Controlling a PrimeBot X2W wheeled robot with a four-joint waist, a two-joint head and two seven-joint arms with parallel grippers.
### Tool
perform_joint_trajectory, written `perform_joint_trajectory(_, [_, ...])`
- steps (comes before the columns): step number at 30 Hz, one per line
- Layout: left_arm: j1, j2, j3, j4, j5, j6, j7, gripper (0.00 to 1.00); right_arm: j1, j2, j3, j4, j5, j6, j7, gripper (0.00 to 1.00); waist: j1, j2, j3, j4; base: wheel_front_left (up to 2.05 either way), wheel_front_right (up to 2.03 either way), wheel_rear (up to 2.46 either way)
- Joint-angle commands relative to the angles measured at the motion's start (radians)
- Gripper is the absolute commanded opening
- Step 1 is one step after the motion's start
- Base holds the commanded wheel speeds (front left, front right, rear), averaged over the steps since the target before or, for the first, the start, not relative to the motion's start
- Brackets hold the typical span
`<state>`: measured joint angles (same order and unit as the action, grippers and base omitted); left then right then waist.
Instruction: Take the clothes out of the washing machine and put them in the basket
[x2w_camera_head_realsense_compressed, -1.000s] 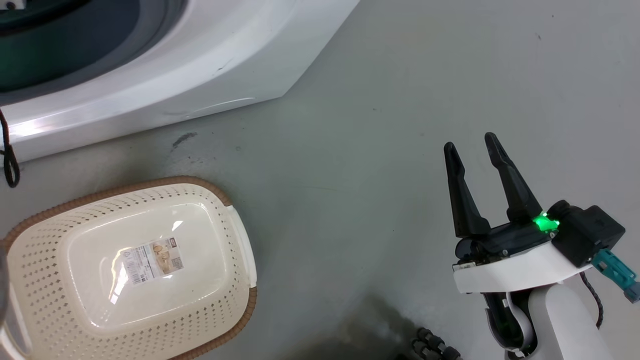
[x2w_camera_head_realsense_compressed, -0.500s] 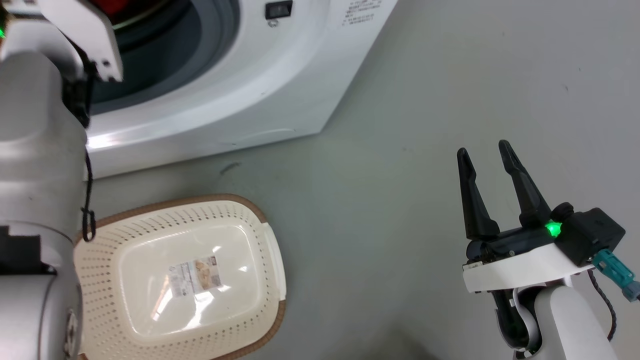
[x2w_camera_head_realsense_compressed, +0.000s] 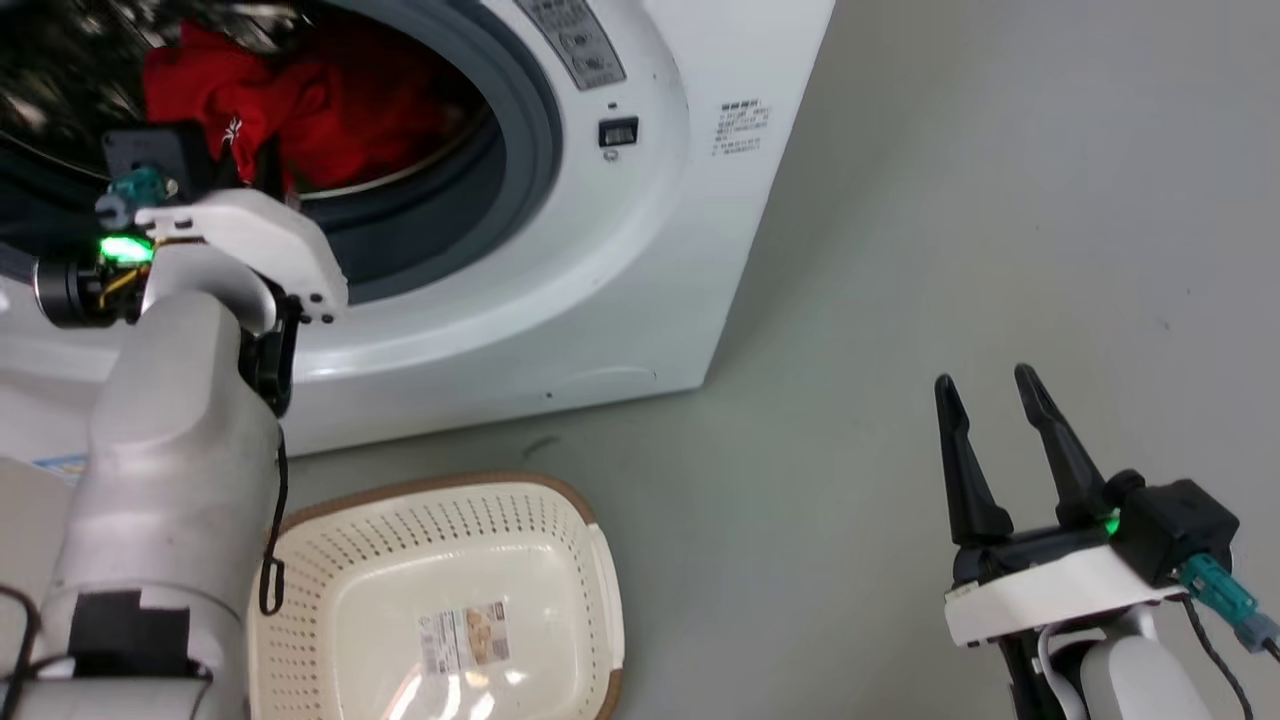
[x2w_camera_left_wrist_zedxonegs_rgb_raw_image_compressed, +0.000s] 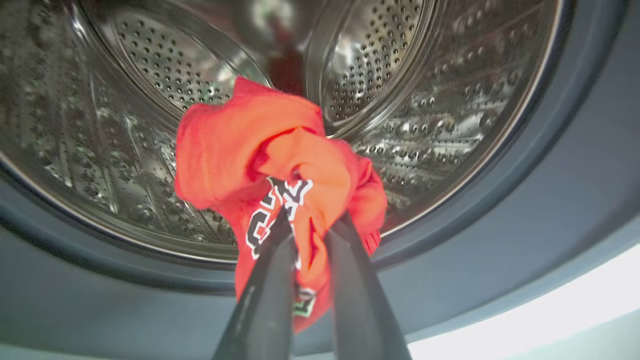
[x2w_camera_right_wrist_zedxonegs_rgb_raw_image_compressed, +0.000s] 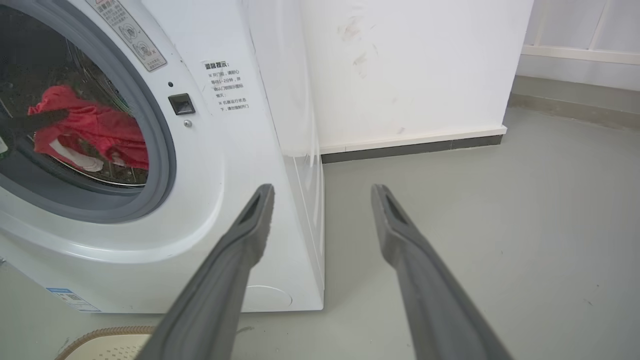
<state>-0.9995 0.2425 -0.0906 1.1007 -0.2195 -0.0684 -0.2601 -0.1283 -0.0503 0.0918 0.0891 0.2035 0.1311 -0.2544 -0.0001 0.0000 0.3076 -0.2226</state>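
Observation:
The white washing machine stands open at the upper left of the head view, with red clothes in its steel drum. My left arm's wrist is at the porthole. In the left wrist view my left gripper is shut on a red garment with white and black lettering, which hangs bunched in front of the drum. The cream basket with a brown rim sits on the floor below the machine, a paper label on its bottom. My right gripper hangs open over bare floor, far right of the basket.
The grey gasket rings the porthole. More red cloth with white trim lies low in the drum. A white wall with a dark baseboard stands beside the machine. Grey floor spreads to the right.
The head view has swung upward, bringing the porthole and red clothes into view. My left arm has come into view and now reaches into the drum. The right gripper stays open.

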Motion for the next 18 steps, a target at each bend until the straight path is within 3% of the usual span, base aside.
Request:
perform_joint_trajectory(1, [0.024,0.000,0.005,-0.014,-0.005,-0.003,-0.007,0.00,0.013,0.000,-0.003,-0.002,-0.002,-0.001,0.004,1.00,0.0001,0.0000,-0.043,0.019,0.00,0.00,0.00])
perform_joint_trajectory(18, [0.483,-0.082,0.076,-0.566,0.027,0.009,-0.006,0.00,0.138,0.001,-0.053,-0.057,-0.008,-0.001,0.066,1.00,0.0001,0.0000,-0.248,0.090,0.00,0.00,0.00])
